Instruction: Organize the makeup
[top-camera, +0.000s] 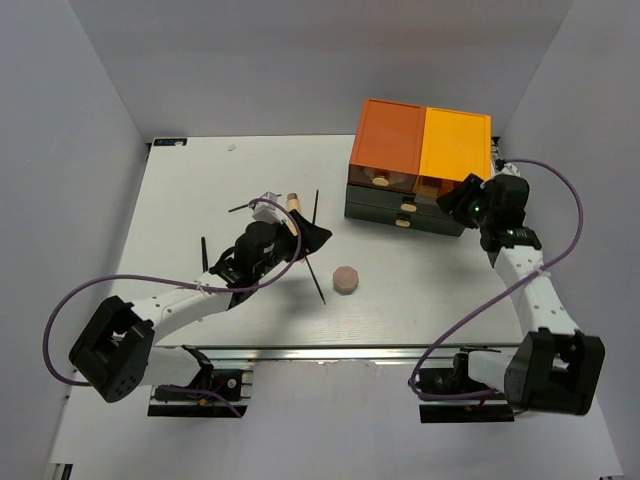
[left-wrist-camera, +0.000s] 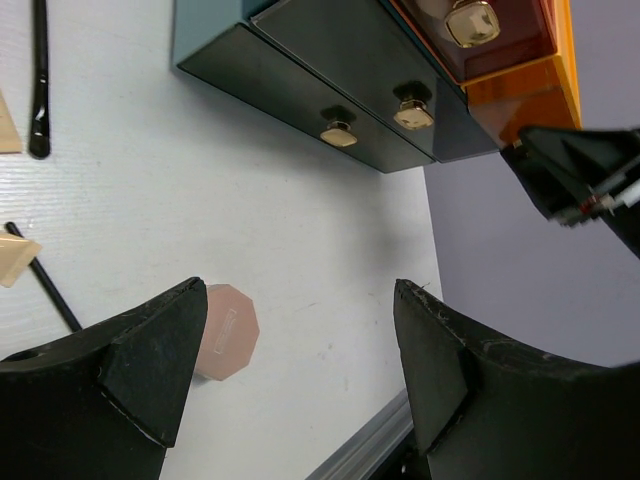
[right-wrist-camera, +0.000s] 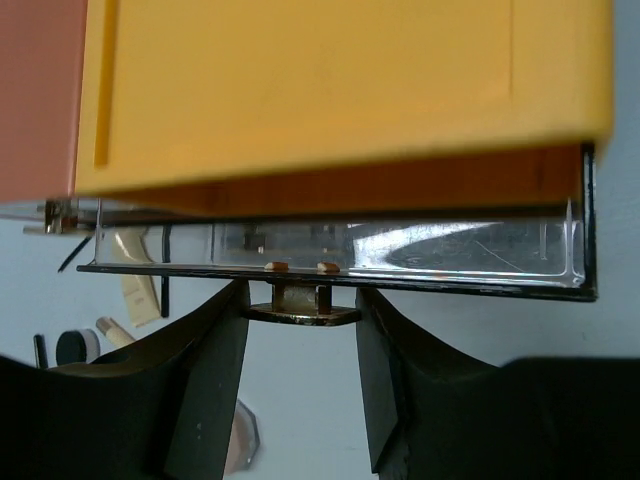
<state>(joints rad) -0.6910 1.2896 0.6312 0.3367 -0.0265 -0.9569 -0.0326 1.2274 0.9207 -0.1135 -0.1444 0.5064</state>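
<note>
Right end effector (right-wrist-camera: 300, 297) clamps brass drawer knob (right-wrist-camera: 300, 314).

The right hand (right-wrist-camera: 300, 312) has its two dark fingers (right-wrist-camera: 205, 380) closed against the ends of a brass knob (right-wrist-camera: 300, 300) on the glossy dark drawer front (right-wrist-camera: 450, 250) of a yellow-topped box (right-wrist-camera: 330, 90). To the left, on the pale worktop (right-wrist-camera: 300, 400), lie a beige tube (right-wrist-camera: 135, 275), a thin black pencil (right-wrist-camera: 165, 295), a tan stick (right-wrist-camera: 115, 330) and a round black compact (right-wrist-camera: 75, 345). A pinkish eight-sided compact shows beside one finger.
</note>
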